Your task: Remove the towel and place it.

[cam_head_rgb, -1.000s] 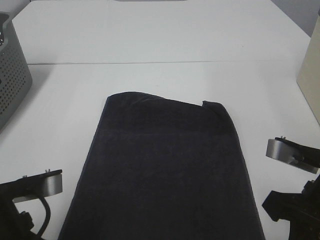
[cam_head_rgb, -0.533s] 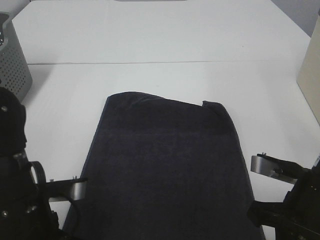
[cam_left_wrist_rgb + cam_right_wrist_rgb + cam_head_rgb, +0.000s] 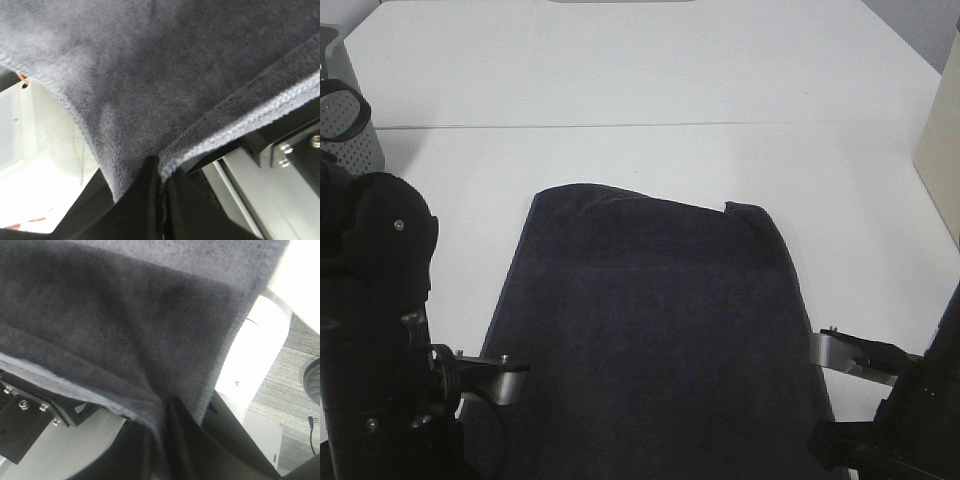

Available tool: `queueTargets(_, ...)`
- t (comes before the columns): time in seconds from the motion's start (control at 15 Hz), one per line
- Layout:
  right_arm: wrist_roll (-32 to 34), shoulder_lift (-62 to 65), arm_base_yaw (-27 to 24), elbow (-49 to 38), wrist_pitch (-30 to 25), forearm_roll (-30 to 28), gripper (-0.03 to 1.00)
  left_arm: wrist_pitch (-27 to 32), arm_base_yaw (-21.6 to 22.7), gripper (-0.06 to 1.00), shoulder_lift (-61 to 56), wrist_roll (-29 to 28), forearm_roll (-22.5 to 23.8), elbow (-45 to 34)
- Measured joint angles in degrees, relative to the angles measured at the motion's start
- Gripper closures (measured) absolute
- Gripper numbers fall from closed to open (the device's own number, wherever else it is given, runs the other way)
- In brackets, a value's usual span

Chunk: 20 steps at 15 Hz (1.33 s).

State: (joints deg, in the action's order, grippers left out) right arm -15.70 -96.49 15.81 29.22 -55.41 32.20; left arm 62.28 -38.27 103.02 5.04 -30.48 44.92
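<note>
Towel [image 3: 650,330], dark, flat on white worktop [image 3: 620,80]; near hem pinched in left jaws and right jaws, both closed on cloth, likely for an even lift.

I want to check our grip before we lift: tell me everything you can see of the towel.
The towel is a large, dark charcoal terry cloth with a stitched hem. It lies spread flat and fairly smooth on the white table, and its far right corner is slightly rumpled. At the near end, the left fingers pinch the hem on one side and the right fingers pinch the fabric on the other.
</note>
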Motion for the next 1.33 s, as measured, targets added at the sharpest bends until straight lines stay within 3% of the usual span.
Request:
queueTargets(0.27,0.00,0.00,0.00,-0.06,-0.11,-0.46,0.79,0.29,0.00,0.79,0.00,-0.23,0.17,0.00)
queueTargets(0.4,0.00,0.00,0.00,-0.11,-0.23,0.69,0.66,-0.06,0.00,0.50,0.00,-0.23,-2.01,0.00)
queueTargets(0.53,0.00,0.00,0.00,-0.11,-0.23,1.32,0.45,-0.06,0.00,0.20,0.00,-0.23,-3.09,0.00)
queueTargets(0.6,-0.06,0.00,0.00,-0.11,-0.23,1.32,0.37,0.06,0.00,0.12,0.00,-0.23,-3.15,0.34)
queueTargets(0.8,-1.20,0.29,0.00,2.18,-0.46,1.15,0.30,2.35,0.00,0.07,0.00,0.29,-3.04,6.07)
queueTargets(0.87,-1.38,1.32,0.00,6.76,-0.63,-0.97,0.29,3.61,0.00,0.07,0.00,1.03,-0.86,11.97)
queueTargets(0.93,-1.38,1.32,0.00,6.76,-0.63,-0.97,0.29,3.61,0.00,0.07,0.00,1.03,-0.86,11.97)
queueTargets(1.07,-0.11,1.78,0.00,13.46,-0.74,-3.95,0.29,3.90,0.63,0.07,0.00,1.09,3.90,18.39)
queueTargets(1.2,0.63,2.01,-1.38,19.88,-1.83,-5.67,0.29,4.13,5.21,0.07,0.00,1.55,5.90,24.41)
queueTargets(1.33,0.40,1.78,-6.76,26.76,-4.01,-4.93,0.29,4.13,13.18,0.07,0.23,4.07,6.53,29.91)
